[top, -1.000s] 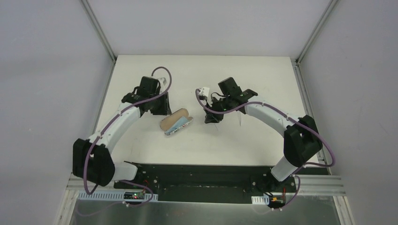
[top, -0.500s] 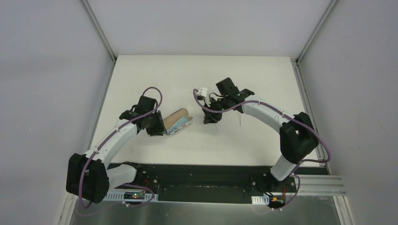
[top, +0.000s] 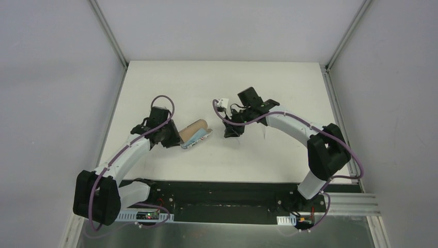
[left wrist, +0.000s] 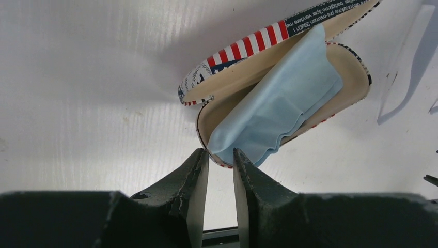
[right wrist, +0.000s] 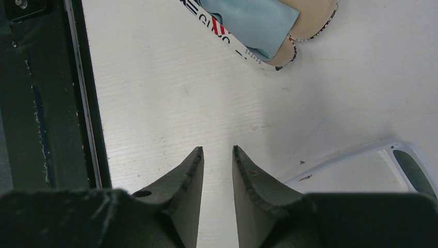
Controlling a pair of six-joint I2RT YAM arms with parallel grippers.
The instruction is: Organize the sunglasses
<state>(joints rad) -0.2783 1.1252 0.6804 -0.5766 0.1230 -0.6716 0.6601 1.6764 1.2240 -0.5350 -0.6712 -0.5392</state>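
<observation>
The open printed case (left wrist: 243, 57) lies on the table with the light blue cloth (left wrist: 279, 103) inside it. My left gripper (left wrist: 219, 152) sits at the case's near end, its jaws narrowly open, and the rounded rim lies right at the fingertips. From above, this gripper (top: 173, 138) is at the case's (top: 195, 132) left end. The sunglasses (right wrist: 416, 173), white-framed with a dark lens, lie on the table just right of my right gripper (right wrist: 217, 150). That gripper is open, holds nothing and hovers over bare table.
The dark base rail (right wrist: 46, 93) runs along the table's near edge, left in the right wrist view. In that view the case (right wrist: 310, 15) lies ahead of the right gripper. Grey walls and metal posts (top: 108, 31) enclose the white table (top: 217, 77).
The left arm swung toward the near side and brought its gripper down to the case's left end, with the jaws narrowing a little. The right arm barely moved.
</observation>
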